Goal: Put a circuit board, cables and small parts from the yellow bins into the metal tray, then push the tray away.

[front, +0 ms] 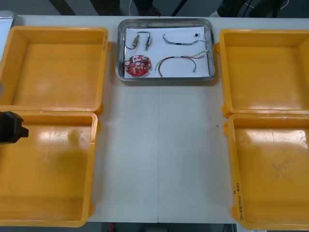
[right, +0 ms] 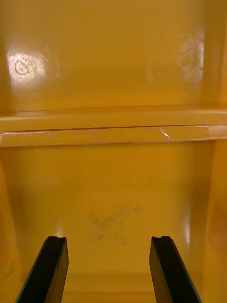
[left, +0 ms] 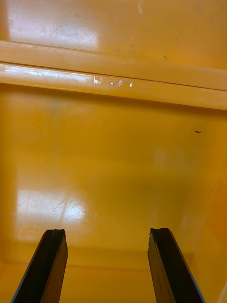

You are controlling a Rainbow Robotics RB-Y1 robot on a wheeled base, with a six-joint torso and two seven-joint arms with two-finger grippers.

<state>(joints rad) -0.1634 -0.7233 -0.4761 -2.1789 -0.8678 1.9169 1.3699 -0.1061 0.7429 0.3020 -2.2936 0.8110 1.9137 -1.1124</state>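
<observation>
The metal tray [front: 120, 48], white inside, stands at the table's far middle. In it lie a round red circuit board [front: 138, 65], a black cable with small metal parts [front: 139, 40], a twisted blue and white cable [front: 181, 39] and a red and yellow cable [front: 178, 62]. My left gripper [left: 108, 232] is open over the bare floor of the near left yellow bin [front: 46, 169], nothing between its fingers. A black part of my left arm [front: 9, 127] shows at the left edge. My right gripper [right: 109, 239] is open above the scuffed floor of a yellow bin [right: 113, 189], holding nothing.
Far left yellow bin [front: 53, 67], far right yellow bin [front: 265, 72] and near right yellow bin [front: 270, 169] hold nothing visible. Bare white table [front: 159, 154] runs between the bin pairs, in front of the tray. In each wrist view a bin rim [left: 113, 78] crosses ahead of the fingers.
</observation>
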